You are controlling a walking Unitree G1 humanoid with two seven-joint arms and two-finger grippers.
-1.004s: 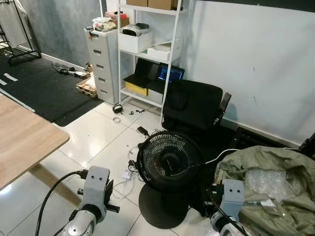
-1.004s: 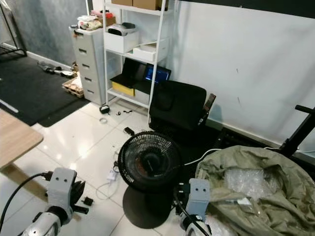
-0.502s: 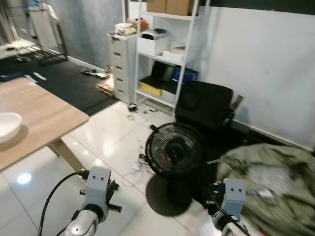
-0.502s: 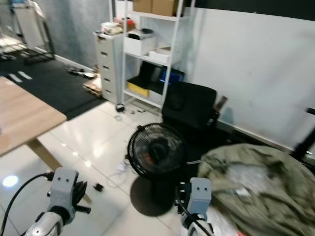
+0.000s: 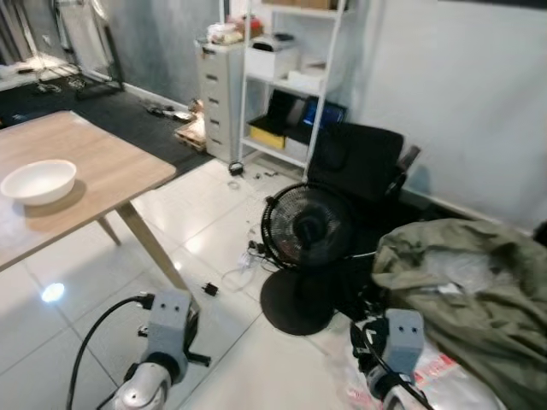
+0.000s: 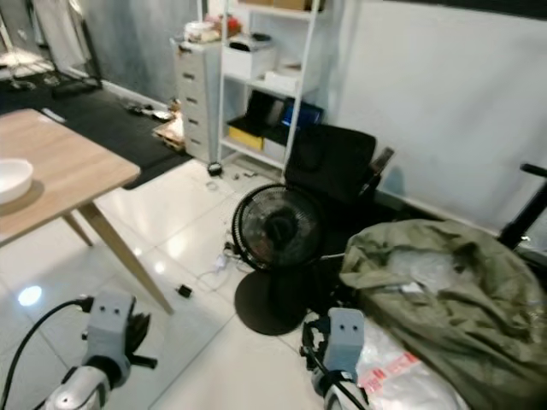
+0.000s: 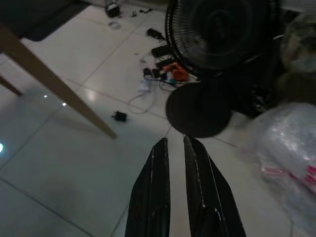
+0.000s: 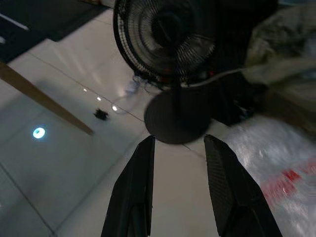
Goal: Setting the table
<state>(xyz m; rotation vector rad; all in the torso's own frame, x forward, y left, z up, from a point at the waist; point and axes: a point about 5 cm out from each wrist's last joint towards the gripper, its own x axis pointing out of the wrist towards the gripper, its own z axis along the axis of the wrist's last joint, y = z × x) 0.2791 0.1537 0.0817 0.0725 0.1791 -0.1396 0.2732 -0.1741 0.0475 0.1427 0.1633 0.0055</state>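
A white bowl (image 5: 38,181) sits on the light wooden table (image 5: 111,162) at my left, well away from both arms. Both arms are held low over the white tiled floor. In the left wrist view my left gripper (image 7: 175,143) points down at the tiles near a table leg (image 7: 54,86), its fingers nearly touching and nothing between them. In the right wrist view my right gripper (image 8: 180,143) is open and empty, hanging above the floor in front of the fan's base (image 8: 177,116).
A black floor fan (image 5: 308,226) stands straight ahead with cables (image 5: 248,256) beside it. Behind it are a black chair (image 5: 355,162), a white shelf (image 5: 282,77) and grey drawers (image 5: 218,94). An olive cover (image 5: 461,273) and a plastic bag (image 5: 427,376) lie at right.
The camera has swung left, so the whole scene has shifted right. More of the table and then the white bowl have come into view. Both arms keep the same pose.
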